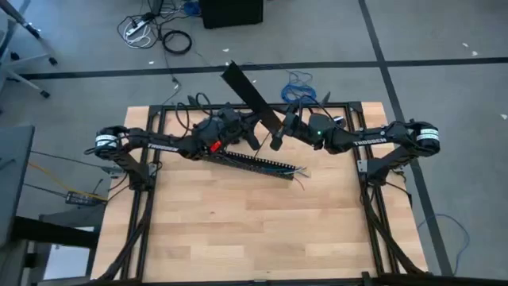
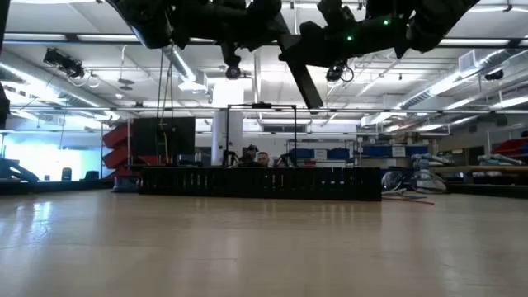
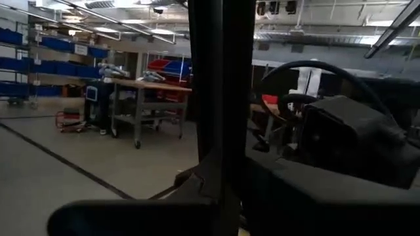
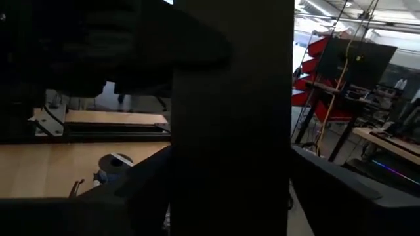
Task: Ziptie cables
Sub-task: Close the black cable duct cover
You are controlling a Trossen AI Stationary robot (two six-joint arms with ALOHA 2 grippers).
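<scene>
Both arms raised mid-table; left gripper [image 1: 252,127], right gripper [image 1: 279,131] seemingly clamp black strip [image 1: 250,95].

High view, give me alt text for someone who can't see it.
Seen from above, both dark arms meet over the far part of a wooden table, holding a long black strip raised between the left gripper and right gripper. Another black strip lies below them.

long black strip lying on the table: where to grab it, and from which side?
Probably the exposed half of the long black strip toward the middle of the wooden table, straight down from above, pincer across its narrow width: it has tall slotted sides, so the long sides offer purchase. Its other end sits beneath the left arm; thin cables trail off the free tip.
</scene>
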